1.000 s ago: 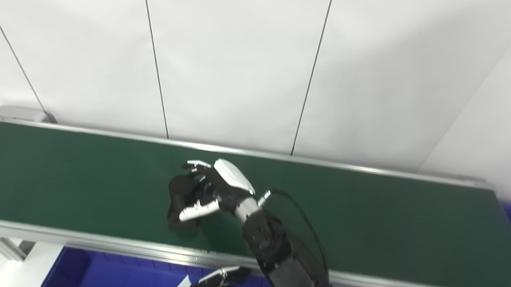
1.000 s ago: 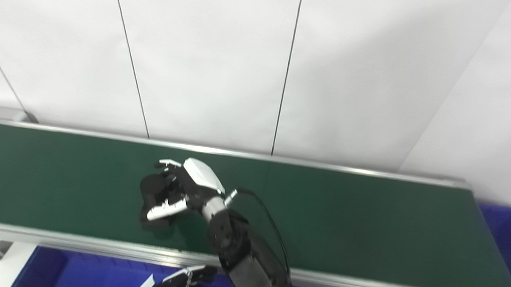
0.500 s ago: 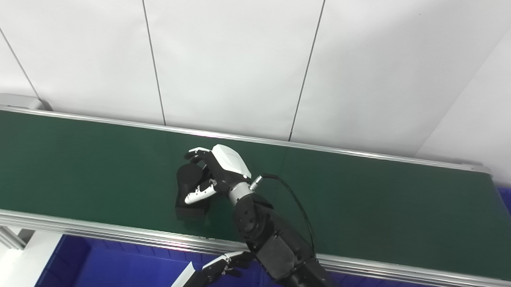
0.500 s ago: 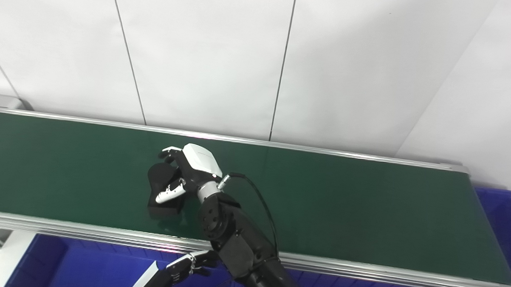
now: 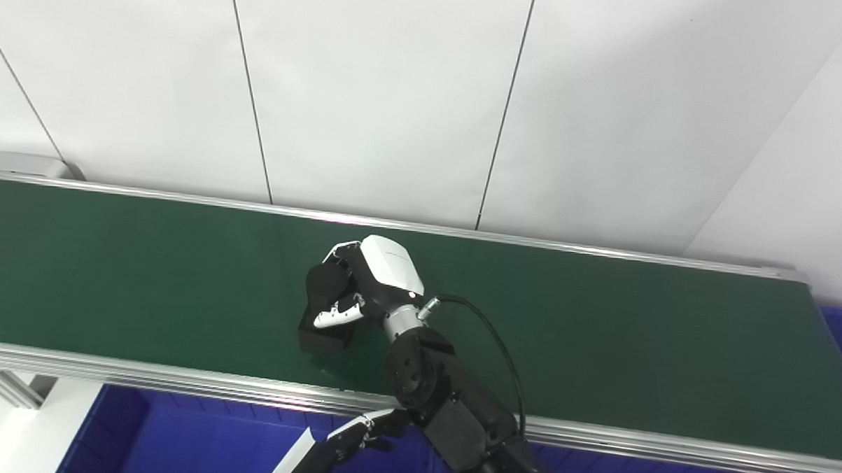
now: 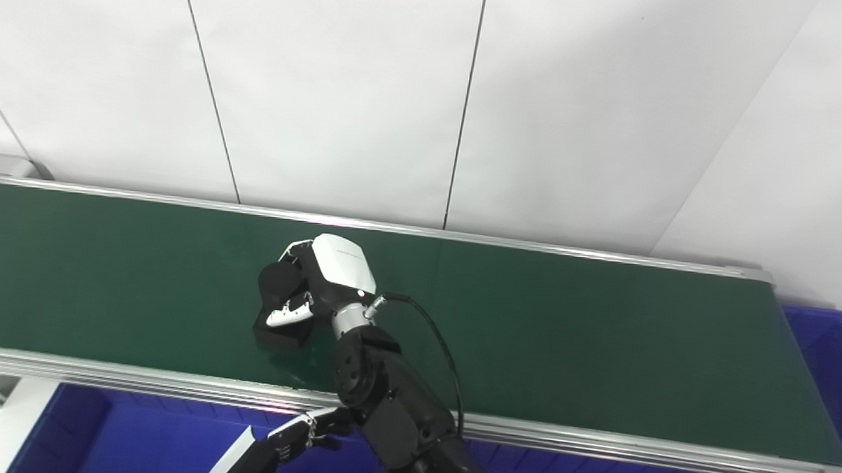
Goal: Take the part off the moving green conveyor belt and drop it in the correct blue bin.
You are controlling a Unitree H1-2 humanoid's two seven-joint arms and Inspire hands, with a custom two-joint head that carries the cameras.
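A black blocky part (image 5: 322,310) sits on the green conveyor belt (image 5: 146,276), near its front edge. My right hand (image 5: 367,283), with its white back facing up, is wrapped over the part's top. Its fingers are curled around the far side and the thumb presses the near side. The part's base (image 6: 281,336) still looks to be touching the belt. My left hand (image 5: 369,431) hangs low in front of the belt's metal rail, over a blue bin (image 5: 176,441). Its fingers are loosely apart and hold nothing.
A second blue bin (image 6: 827,349) shows past the belt's right end. An aluminium rail (image 5: 108,369) edges the belt's front, and white wall panels stand close behind it. A black cable (image 5: 494,344) loops from my right wrist.
My right hand has closed from a loose cage around the part to a tight hold. Hand and part have drifted slightly right along the belt. The camera tilted during the first interval.
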